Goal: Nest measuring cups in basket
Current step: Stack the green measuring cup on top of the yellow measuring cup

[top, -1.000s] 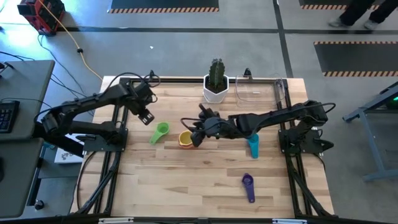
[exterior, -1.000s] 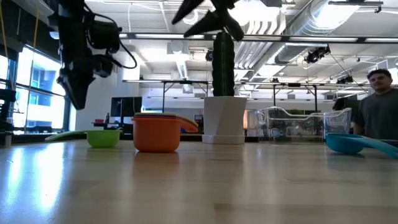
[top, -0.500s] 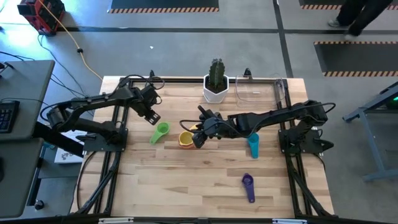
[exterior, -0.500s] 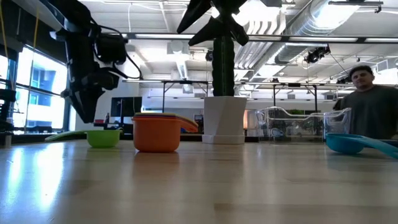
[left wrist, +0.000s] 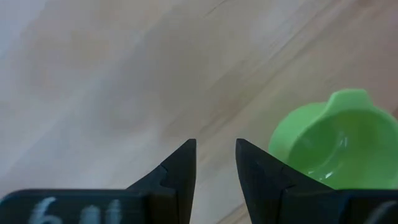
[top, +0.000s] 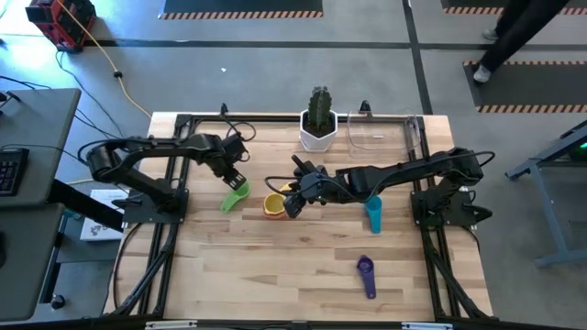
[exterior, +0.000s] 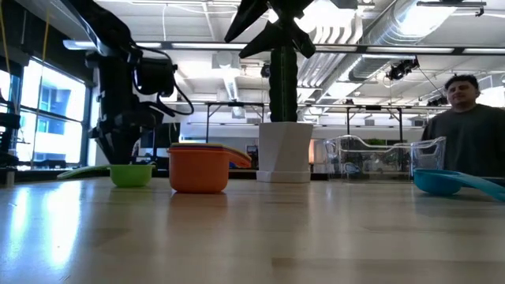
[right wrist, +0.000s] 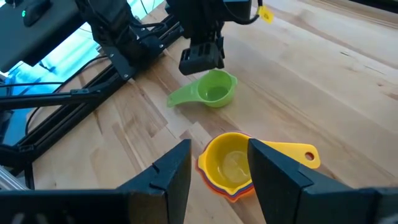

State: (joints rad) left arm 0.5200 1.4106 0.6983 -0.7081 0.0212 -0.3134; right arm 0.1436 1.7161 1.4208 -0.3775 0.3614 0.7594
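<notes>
— The pale wooden table (top: 275, 266) is seen centre frame; where are the cups?

— The small green plastic measuring cup (top: 236, 194) lies left of centre, the left gripper (top: 236, 178) poised just above, fingers parted, nothing held. The yellow-topped cup stack (top: 273, 204) sits mid-frame beneath the right gripper (top: 290, 203), fingers apart, empty.

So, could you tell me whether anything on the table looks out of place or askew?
Nothing is spilled or damaged. The green cup, teal cup and purple cup lie scattered, away from the yellow-topped stack; the basket holds no cups.
</notes>
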